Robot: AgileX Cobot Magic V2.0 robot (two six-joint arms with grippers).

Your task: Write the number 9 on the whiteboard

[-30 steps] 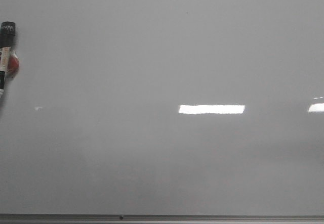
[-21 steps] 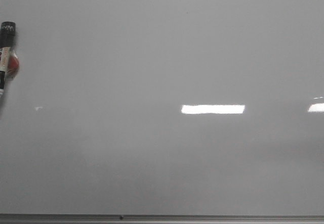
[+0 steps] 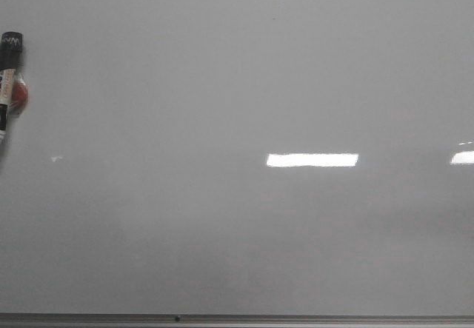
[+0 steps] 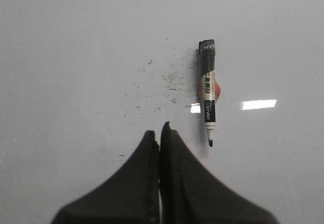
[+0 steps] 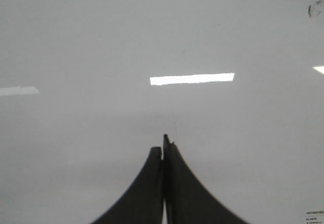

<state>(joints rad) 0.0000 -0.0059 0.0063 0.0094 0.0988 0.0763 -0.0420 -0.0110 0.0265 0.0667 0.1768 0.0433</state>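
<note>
The whiteboard (image 3: pixel 237 84) fills the front view, pale grey and glossy, with a thin grey frame along its bottom edge. No number 9 shows on it. A black-and-white marker (image 3: pixel 9 76) lies at the far left edge of the front view. In the left wrist view the marker (image 4: pixel 208 92) lies uncapped, tip toward my left gripper (image 4: pixel 158 132), which is shut and empty just beside the tip. My right gripper (image 5: pixel 163 144) is shut and empty over bare board (image 5: pixel 162 32). Neither gripper shows in the front view.
A small red thing (image 3: pixel 18 95) sits against the marker's side, also in the left wrist view (image 4: pixel 219 90). Faint black smudges (image 4: pixel 162 82) mark the board near the marker. Bright light reflections (image 3: pixel 312 160) lie on the board. A small label (image 5: pixel 315 216) shows at one corner.
</note>
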